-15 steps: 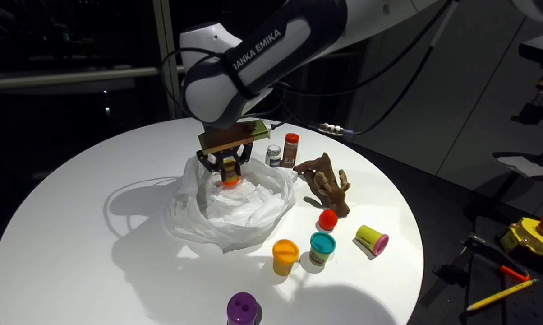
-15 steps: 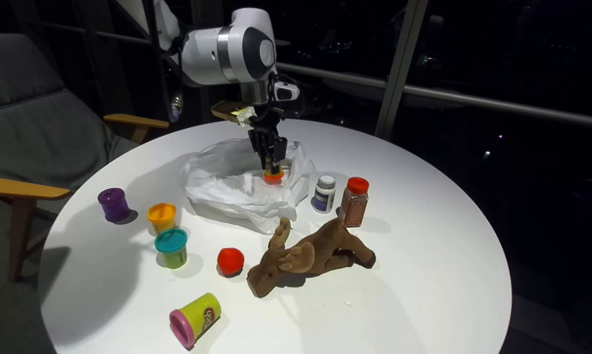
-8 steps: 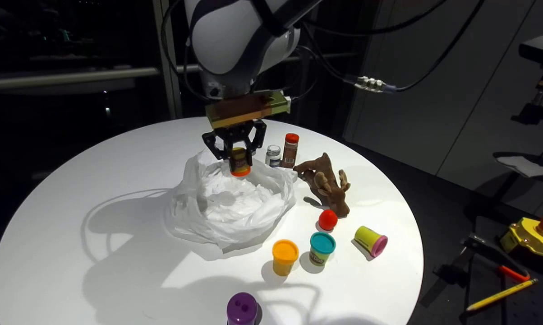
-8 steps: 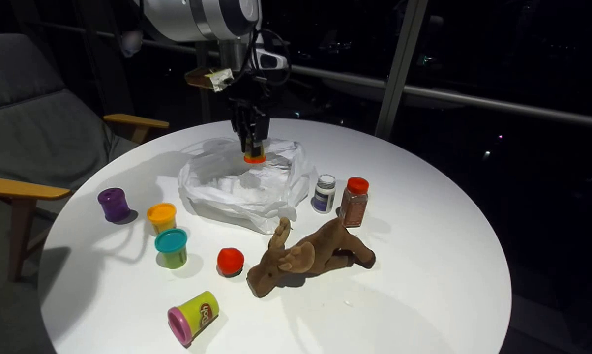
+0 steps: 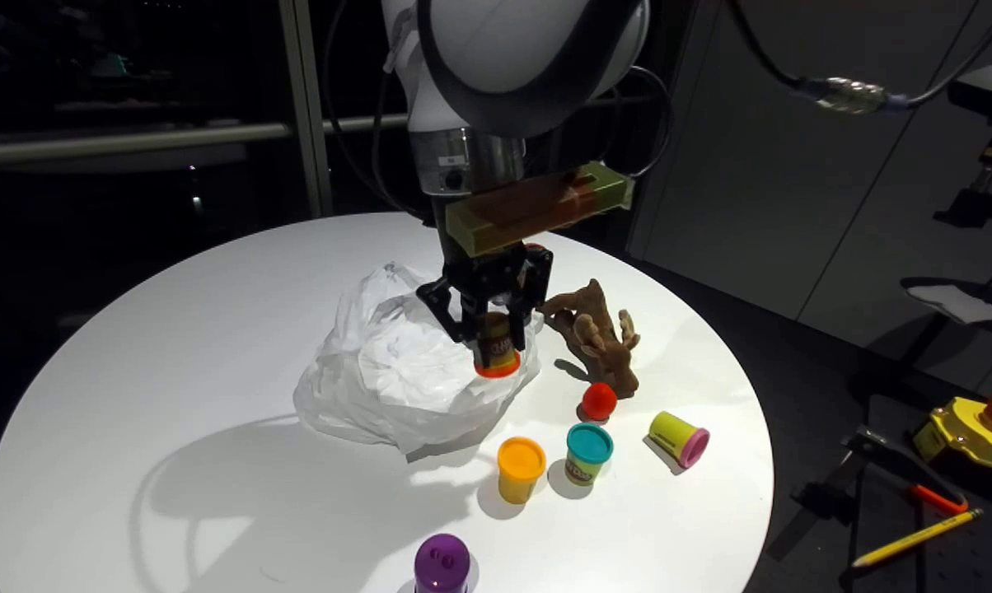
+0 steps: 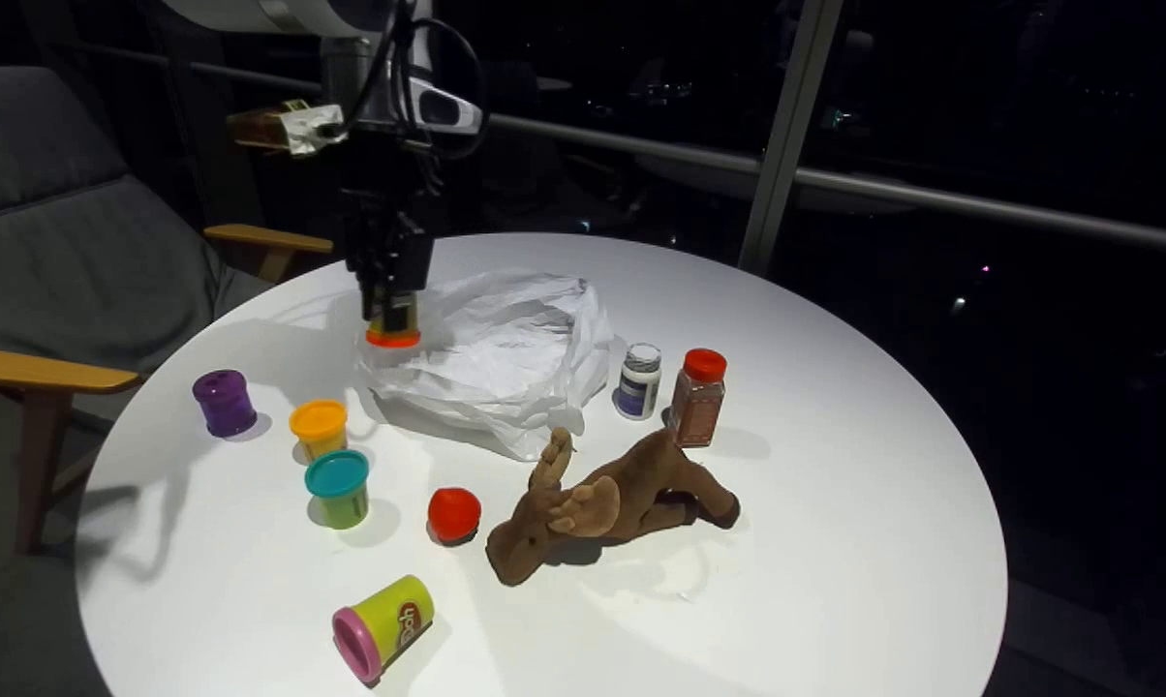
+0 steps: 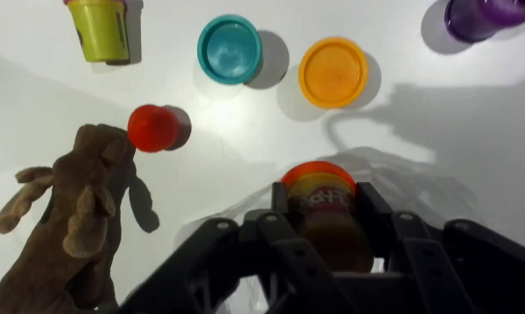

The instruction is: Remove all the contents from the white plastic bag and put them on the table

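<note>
Exterior view: jaws downward around tub.

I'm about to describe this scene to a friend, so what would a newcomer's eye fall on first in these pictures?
Probably the tool, gripping a lid-down tub with an orange-red lid above the rim of the wrinkled white plastic bag. Next, perhaps, the brown plush animal with antlers lying on the round white table, and the bright red ball near its nose.
</note>
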Action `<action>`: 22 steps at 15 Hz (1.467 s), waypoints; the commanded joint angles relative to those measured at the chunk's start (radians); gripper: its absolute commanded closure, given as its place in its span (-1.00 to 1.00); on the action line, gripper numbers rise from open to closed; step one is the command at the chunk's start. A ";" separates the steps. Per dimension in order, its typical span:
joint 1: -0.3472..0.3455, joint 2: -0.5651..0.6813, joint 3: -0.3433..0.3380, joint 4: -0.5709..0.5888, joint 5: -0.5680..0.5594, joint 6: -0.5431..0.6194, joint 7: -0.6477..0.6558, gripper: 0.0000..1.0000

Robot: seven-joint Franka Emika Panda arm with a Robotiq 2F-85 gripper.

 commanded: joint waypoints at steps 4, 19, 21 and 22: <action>0.014 -0.141 0.119 -0.197 0.053 0.091 -0.083 0.65; 0.168 0.232 0.080 0.185 -0.007 0.225 -0.034 0.65; 0.196 0.266 0.062 0.218 -0.018 0.241 -0.018 0.65; 0.200 0.287 0.057 0.237 -0.018 0.238 -0.022 0.65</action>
